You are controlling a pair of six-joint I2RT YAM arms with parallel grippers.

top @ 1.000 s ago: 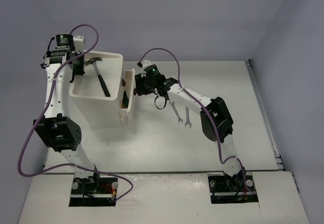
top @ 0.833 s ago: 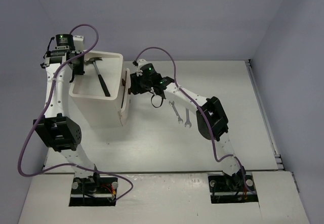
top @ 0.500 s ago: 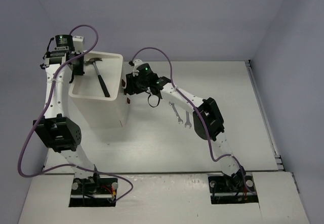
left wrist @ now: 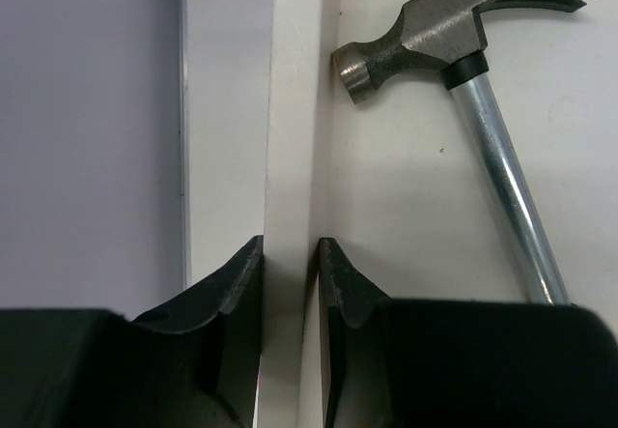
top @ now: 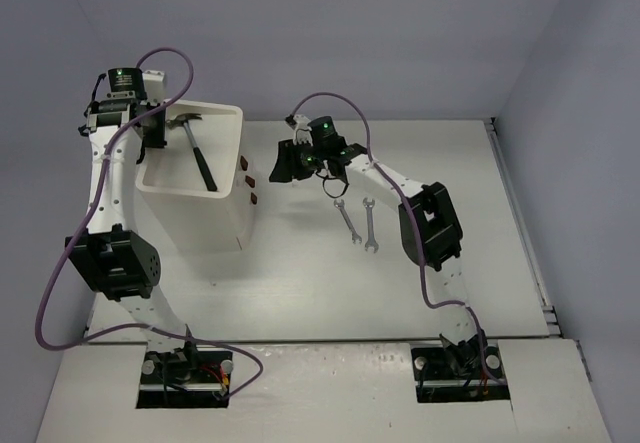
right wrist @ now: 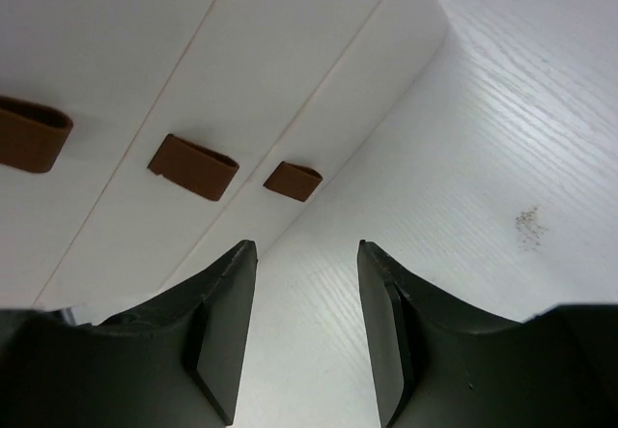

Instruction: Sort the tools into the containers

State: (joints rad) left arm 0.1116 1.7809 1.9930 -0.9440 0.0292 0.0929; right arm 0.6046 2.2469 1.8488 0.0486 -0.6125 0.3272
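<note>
While the left gripper [left wrist: 290, 259] pinches the cabinet's [top: 200, 225] tray rim [left wrist: 294, 109] beside the hammer [left wrist: 425, 32], the right gripper [right wrist: 305, 250] hangs parted and empty, facing the closed drawers [right wrist: 241, 71].

Hammer [top: 199, 159] lies in the tray atop the white cabinet [top: 205, 225]; its drawers [right wrist: 193, 80] seem shut; two wrenches [top: 347, 221] lie at its 3 o'clock.

White table [top: 300, 293], pale lilac walls [top: 400, 33]

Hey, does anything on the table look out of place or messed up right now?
Nothing is spilled or damaged. Two wrenches lie loose on the table beside the cabinet, unsorted; the hammer lies in the top tray, and the drawers are shut.
</note>
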